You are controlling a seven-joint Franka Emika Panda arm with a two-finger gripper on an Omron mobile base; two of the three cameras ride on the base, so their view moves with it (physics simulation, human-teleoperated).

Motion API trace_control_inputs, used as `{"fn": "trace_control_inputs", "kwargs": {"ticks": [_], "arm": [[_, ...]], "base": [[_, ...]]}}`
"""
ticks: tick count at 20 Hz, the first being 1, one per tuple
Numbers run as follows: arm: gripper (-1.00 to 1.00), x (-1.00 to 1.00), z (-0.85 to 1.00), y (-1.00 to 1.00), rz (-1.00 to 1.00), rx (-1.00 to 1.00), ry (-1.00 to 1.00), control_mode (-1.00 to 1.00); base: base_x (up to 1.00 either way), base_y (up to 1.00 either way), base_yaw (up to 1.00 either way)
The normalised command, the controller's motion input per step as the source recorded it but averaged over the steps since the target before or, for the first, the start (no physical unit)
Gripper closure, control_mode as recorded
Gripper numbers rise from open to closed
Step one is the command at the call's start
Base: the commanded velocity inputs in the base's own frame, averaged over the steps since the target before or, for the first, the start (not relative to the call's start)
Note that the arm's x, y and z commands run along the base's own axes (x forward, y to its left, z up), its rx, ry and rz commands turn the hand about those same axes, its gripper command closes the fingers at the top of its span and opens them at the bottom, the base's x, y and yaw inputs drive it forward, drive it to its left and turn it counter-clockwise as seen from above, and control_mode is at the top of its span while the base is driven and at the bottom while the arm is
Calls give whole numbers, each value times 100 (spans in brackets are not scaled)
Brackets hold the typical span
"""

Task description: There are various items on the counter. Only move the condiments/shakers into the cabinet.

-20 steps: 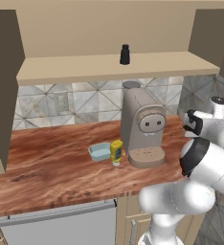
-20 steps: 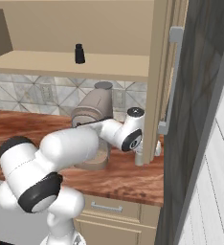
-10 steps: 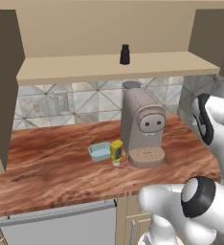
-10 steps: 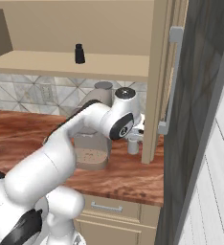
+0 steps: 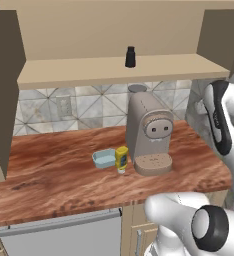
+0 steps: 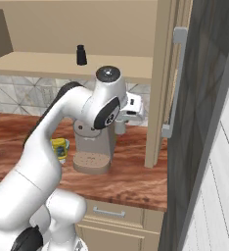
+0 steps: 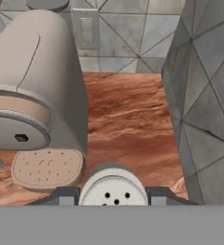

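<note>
no readable text, labels or numbers anywhere (yellow bottle's label too blurred)

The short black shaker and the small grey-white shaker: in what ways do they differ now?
The short black shaker stands free on the cabinet's light shelf board; the small grey-white shaker sits between the gripper fingers, above the reddish-brown wood-grain countertop. One is dark, the other pale with holes in its top. Both are small and upright.
</note>
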Motion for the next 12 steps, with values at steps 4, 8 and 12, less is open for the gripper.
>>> {"fn": "trace_control_inputs", "kwargs": {"ticks": [4,8,12], "arm": [[100,0,100,44,19,0,-23,-100],[100,0,100,38,14,-1,-29,-100],[100,3,100,35,3,-2,-28,-100]], "base": [[0,0,0],[0,0,0],[0,0,0]]}}
